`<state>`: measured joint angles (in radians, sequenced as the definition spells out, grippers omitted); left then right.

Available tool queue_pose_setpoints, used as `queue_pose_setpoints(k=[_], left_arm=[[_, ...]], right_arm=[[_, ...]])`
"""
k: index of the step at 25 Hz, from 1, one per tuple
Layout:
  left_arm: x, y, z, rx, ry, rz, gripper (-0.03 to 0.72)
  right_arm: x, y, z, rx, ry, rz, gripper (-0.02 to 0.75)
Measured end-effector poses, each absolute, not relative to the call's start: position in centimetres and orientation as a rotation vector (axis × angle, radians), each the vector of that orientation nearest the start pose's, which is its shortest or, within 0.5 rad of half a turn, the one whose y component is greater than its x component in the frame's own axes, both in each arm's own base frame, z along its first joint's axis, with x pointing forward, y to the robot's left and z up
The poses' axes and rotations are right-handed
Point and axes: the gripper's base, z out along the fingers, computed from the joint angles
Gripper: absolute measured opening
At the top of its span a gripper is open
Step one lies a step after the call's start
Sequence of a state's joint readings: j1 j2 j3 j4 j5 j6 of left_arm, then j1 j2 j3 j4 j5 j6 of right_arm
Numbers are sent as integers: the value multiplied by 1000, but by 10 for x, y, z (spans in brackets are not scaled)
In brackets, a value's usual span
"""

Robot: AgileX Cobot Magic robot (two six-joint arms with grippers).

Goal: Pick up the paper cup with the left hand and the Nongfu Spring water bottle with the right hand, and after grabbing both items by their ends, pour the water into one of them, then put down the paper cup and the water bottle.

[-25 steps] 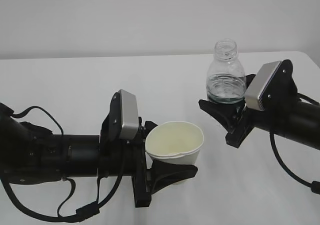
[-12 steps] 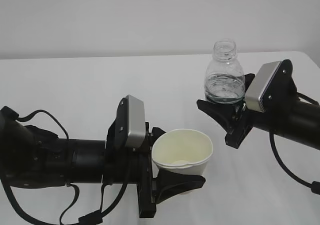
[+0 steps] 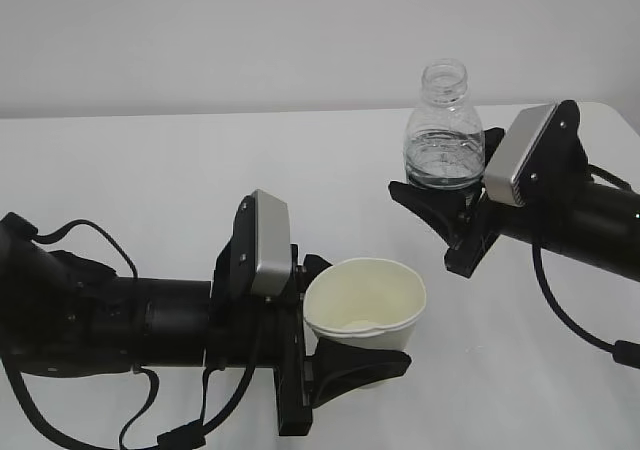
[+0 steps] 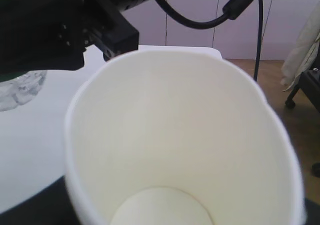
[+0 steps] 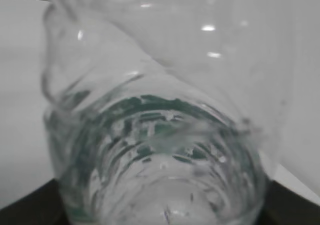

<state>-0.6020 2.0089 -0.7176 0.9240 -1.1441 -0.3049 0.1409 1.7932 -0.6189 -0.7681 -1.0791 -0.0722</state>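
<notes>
Exterior view, lower left: the left arm is laid low across the white table [image 3: 150, 180], reaching toward the frame centre. The left tool [image 3: 345, 355] is seen clamped on the lower part of the paper cup [image 3: 365, 295], its black jaws set on either side of the cup's base. The cup is held upright, mouth up, in the lower centre of the frame; whether its base touches the table cannot be told. Its rim is pressed slightly out of round. In the left wrist view the cup [image 4: 185, 135] fills most of the frame, pale cream inside, with its round bottom visible at the lower edge; no liquid can be made out in it.

Exterior view, upper right: the right arm enters from the right edge. The right tool [image 3: 440, 198] is seen clamped on the lower part of the Nongfu Spring water bottle [image 3: 444, 130]. The bottle is held upright with its open threaded neck at the top, higher in the frame than the cup and well apart from it, to the cup's upper right. The water [image 3: 440, 165] is seen standing in the lower part of the bottle. In the right wrist view the bottle [image 5: 160, 135] fills the frame, blurred, with dark green tints showing through the clear ribbed wall.
</notes>
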Motion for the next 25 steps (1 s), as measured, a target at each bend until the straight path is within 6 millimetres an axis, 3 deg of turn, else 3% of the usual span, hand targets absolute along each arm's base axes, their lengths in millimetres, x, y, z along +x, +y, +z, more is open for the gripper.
queue_pose_setpoints(k=[12,25], left_arm=[[227,-242,119,1244,1417,-1038,463],[227,-242,119,1249,1416,-1039,463]], right_arm=[[302,102,161,-1025,1386,309,465],[302,102,162,-1156,1262,160,465]])
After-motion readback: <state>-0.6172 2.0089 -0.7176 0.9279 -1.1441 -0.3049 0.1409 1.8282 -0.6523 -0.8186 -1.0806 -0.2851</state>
